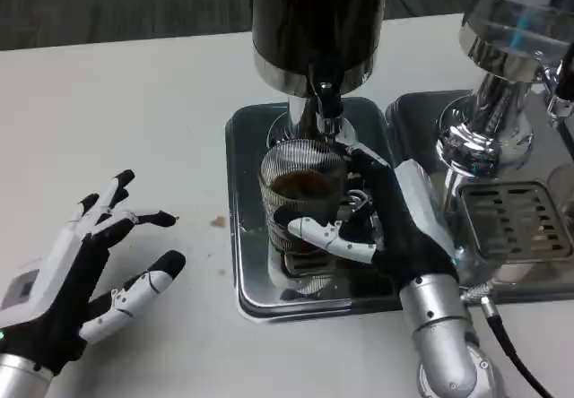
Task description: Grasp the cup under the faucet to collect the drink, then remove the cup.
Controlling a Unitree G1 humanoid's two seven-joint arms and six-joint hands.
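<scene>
The left hand (76, 272) lies near the front left corner of the white table (134, 129). Its fingers are spread wide and it holds nothing. A small brown spot (218, 222) sits on the table between this hand and the tray.

Next comes a shiny metal drip tray (247, 263). A ribbed glass cup (300, 205) stands on it, right under the black faucet (326, 100) of a dark drink dispenser (314, 21). There is dark brown drink inside the cup.

The right hand (381, 228) wraps around the cup from the right side and grips it. One white finger crosses the front of the glass.

Near the right edge of the table stands a second dispenser (511, 48), shiny and silver, on its own tray with a slotted grate (516, 219).
</scene>
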